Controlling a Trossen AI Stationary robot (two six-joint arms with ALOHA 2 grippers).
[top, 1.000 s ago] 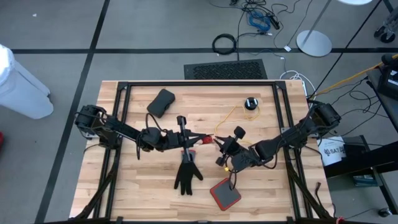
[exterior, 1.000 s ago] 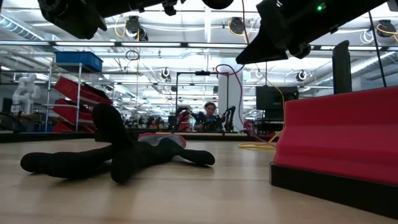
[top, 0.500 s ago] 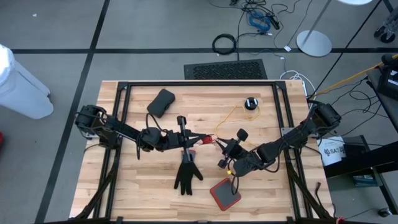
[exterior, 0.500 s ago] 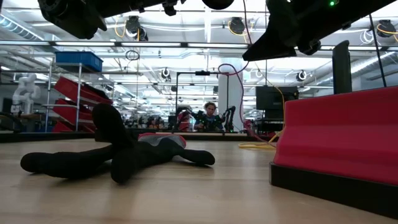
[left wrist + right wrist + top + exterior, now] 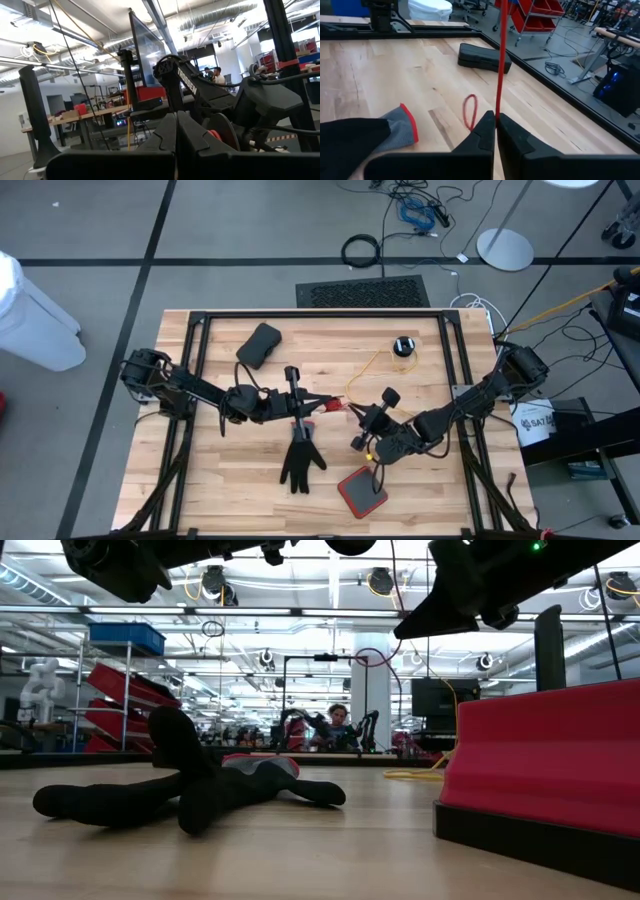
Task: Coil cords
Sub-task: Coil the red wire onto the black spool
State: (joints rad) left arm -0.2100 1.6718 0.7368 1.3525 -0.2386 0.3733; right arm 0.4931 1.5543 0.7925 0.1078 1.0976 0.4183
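- While your right gripper (image 5: 495,131) hovers mid-table, it's clamped on a red cord (image 5: 501,60).
- Your left gripper (image 5: 176,145) is closed near the black glove (image 5: 300,460).
- The yellow cord (image 5: 372,365) runs to its puck (image 5: 403,346) farther back.

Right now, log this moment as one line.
task: coil cords | left claw: shut, mid-table above glove | right claw: shut on red cord | yellow cord: runs to black puck
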